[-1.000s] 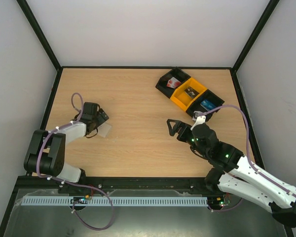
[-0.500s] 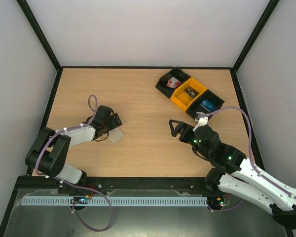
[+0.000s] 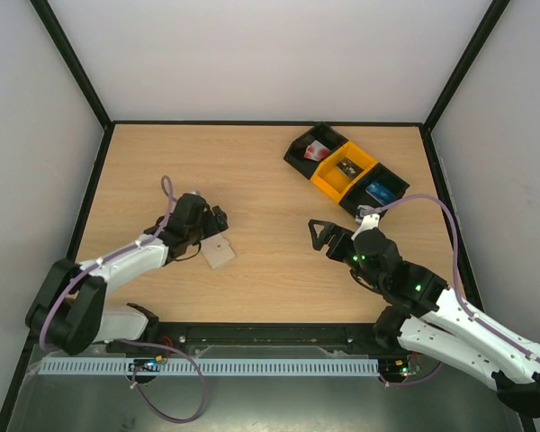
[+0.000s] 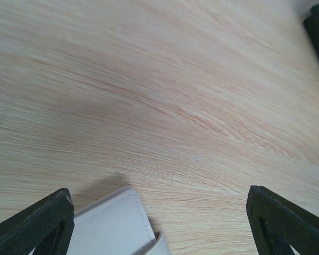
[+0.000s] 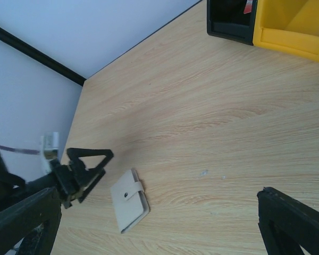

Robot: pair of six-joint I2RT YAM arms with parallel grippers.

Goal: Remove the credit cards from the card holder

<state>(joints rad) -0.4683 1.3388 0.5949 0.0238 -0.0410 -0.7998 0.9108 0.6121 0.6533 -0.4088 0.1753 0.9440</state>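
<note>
Left gripper (image 3: 213,230), in the overhead view, hangs open just beside the closed card holder (image 3: 220,255) lying flat on the table (image 3: 252,171), with the right gripper (image 3: 317,235) open and well apart; the left wrist view shows the holder low between wide-set jaws, and the right wrist view shows it lying ungripped.

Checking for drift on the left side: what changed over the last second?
Left end effector reached rightward toward mid-table; the card holder shifted right and nearer with it, now lying flat by its open jaws. Right end effector and bins stayed put.
</note>
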